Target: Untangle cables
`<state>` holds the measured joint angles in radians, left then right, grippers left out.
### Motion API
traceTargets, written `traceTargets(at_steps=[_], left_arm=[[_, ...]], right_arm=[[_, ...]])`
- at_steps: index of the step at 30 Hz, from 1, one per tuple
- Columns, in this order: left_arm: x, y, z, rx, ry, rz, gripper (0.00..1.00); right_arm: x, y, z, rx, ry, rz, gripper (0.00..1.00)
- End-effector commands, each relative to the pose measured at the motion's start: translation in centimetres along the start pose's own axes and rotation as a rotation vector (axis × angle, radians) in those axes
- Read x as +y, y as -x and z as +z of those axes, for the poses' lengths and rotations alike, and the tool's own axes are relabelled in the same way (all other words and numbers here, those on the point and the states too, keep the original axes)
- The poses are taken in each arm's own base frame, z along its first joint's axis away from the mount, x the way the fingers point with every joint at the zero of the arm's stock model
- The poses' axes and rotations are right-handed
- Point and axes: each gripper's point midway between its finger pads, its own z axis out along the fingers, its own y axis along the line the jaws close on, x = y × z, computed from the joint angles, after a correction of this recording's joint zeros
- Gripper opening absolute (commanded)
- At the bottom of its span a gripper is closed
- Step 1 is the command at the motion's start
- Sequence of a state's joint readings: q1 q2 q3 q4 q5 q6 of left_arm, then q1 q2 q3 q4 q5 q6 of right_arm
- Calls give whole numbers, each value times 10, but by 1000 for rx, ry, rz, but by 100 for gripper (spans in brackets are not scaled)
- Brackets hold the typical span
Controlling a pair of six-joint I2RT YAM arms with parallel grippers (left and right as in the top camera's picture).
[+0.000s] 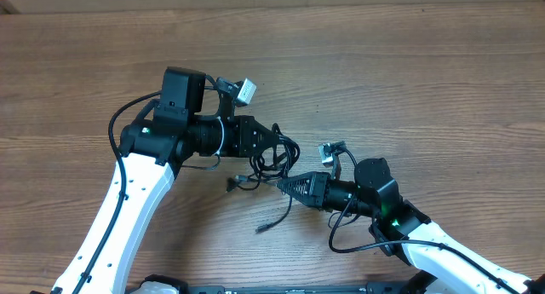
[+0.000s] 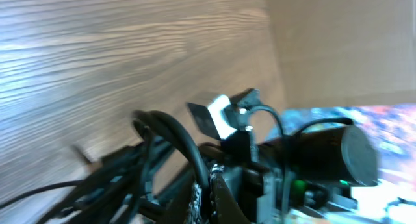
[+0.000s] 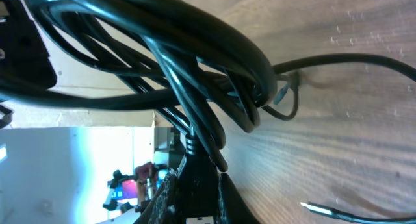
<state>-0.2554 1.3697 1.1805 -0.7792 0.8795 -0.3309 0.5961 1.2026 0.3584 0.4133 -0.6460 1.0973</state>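
Left gripper (image 1: 269, 146) and right gripper (image 1: 283, 185) each pinch the tangled cables (image 1: 281, 160); loose ends hang above the table (image 1: 426, 72).

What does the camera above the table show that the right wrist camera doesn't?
Only the overhead view shows both grippers at once, the left gripper and right gripper. Only the right wrist view shows, close up, strands running down between that gripper's dark fingers, apparently pinched. Both show the thin black cables bunched in a tangle, over wood grain.
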Motion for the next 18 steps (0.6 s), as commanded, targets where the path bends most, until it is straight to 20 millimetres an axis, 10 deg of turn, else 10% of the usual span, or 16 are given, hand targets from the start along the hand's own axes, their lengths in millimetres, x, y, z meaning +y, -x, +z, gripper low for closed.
traceTargets(at_steps=[1, 9, 18], left_arm=[[26, 11, -8, -69, 195, 61, 4], [67, 5, -22, -66, 438, 42, 4], [31, -19, 3, 56, 280, 173, 5]], right_arm=[[1, -9, 0, 46, 4, 72, 6], [-3, -16, -1, 79, -16, 247, 5], [31, 3, -2, 18, 117, 287, 5]])
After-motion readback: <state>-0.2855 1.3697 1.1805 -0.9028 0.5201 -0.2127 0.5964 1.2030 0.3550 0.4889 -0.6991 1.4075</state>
